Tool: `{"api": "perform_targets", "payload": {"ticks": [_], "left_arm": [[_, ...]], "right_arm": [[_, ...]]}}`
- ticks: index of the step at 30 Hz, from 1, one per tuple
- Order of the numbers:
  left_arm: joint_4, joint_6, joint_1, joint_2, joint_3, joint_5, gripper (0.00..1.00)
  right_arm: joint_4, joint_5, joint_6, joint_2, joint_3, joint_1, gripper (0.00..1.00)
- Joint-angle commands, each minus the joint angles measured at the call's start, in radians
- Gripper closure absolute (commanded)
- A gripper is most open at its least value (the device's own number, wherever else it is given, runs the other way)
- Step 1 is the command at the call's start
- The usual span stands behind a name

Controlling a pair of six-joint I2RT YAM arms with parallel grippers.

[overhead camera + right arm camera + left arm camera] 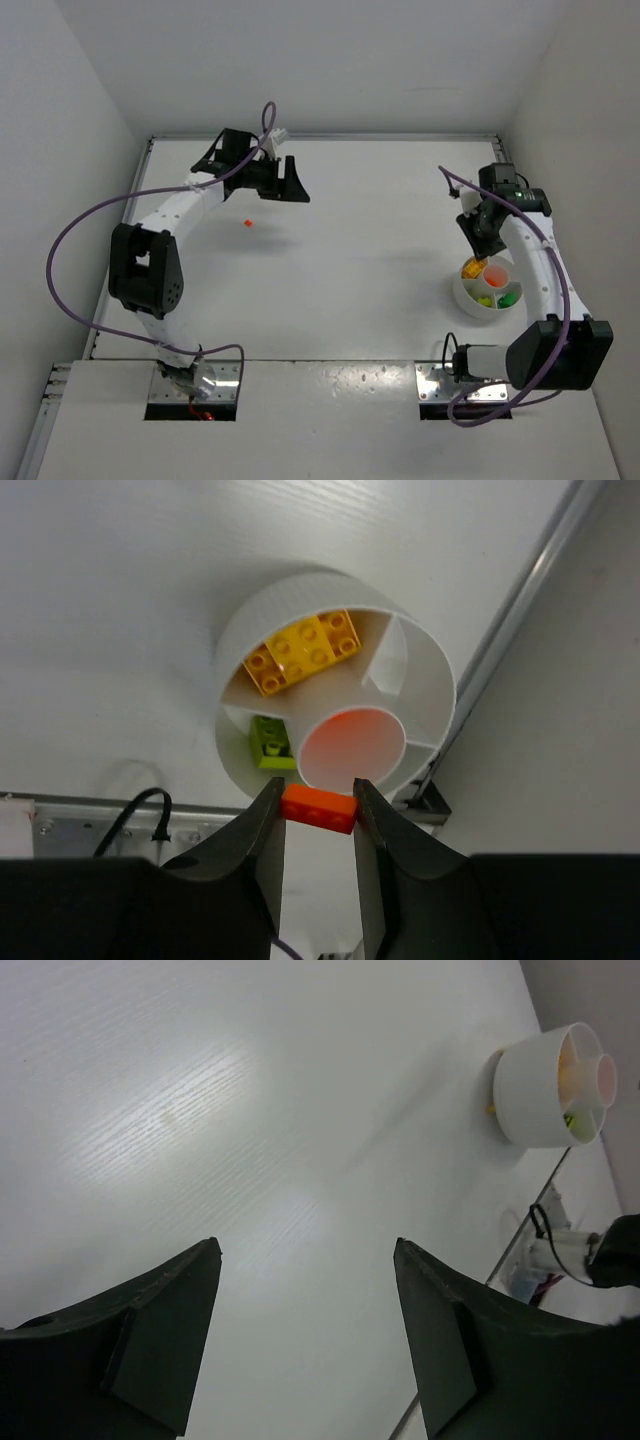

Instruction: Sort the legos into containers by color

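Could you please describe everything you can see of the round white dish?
The dish is a small round tub of white plastic, upright on the table near the right arm. Thin walls split it around a central round well that looks orange-pink inside. One section holds yellow bricks, another a green brick. The right jaws hold an orange brick over it.

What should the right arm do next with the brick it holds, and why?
Probably ease the right gripper back over the orange-tinted centre cup of the dish before opening: the orange brick hangs at the back rim; yellow bricks and a green brick fill other sections.
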Motion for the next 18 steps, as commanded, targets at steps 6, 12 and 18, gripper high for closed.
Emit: {"api": "perform_targets", "payload": {"ticks": [6, 12, 18], "left_arm": [[-0.061, 0.186, 0.011, -0.166, -0.066, -0.014, 0.24], [-0.061, 0.228, 0.020, -0.240, -0.122, -0.014, 0.23], [-0.061, 0.237, 0.030, -0.260, -0.142, -0.014, 0.21]], "right_arm": [[-0.140, 0.011, -0.011, 0.020, 0.097, -0.137, 0.97], [-0.194, -0.040, -0.021, 0.067, 0.118, -0.174, 0.97], [-0.194, -0.020, -0.030, 0.078, 0.051, -0.192, 0.97]]}}
